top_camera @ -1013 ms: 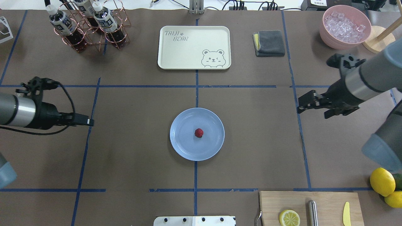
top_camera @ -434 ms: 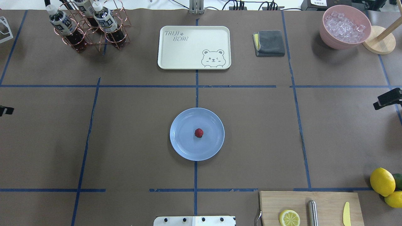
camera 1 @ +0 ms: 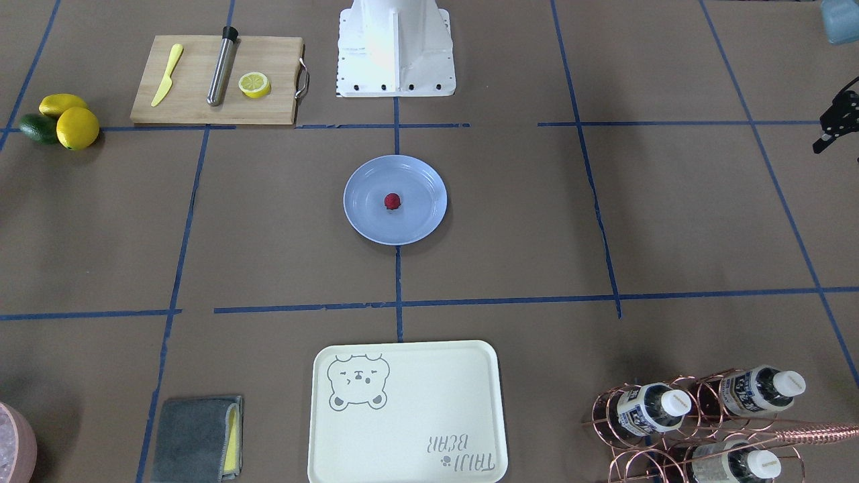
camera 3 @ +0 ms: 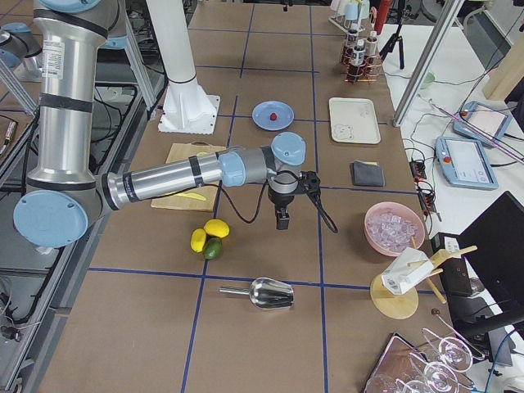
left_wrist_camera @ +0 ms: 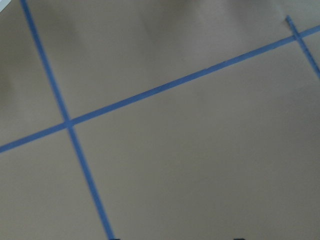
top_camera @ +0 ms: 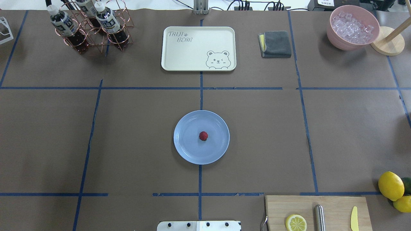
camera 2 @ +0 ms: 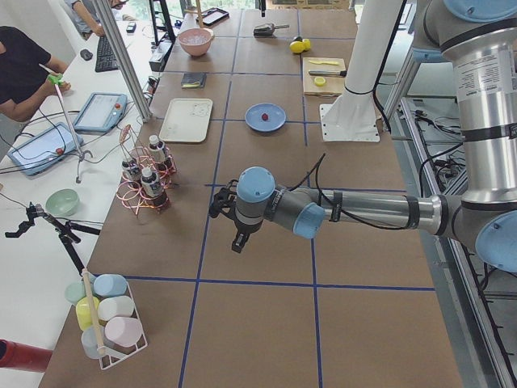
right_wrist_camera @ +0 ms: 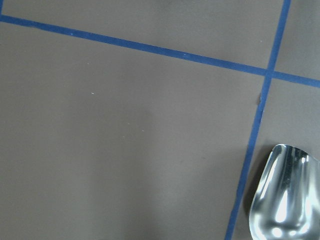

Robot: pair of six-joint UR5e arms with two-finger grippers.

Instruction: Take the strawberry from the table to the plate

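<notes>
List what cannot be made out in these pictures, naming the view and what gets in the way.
Left end effector: open or shut unclear; small in the left side view, cut off by the front view's edge.
Right end effector: shown only in the right side view and at the top edge of the left side view, too small to judge.
Scoop: cut off by the right wrist view's edge.
Green fruit: mostly cut off by the overhead view's right edge.
</notes>
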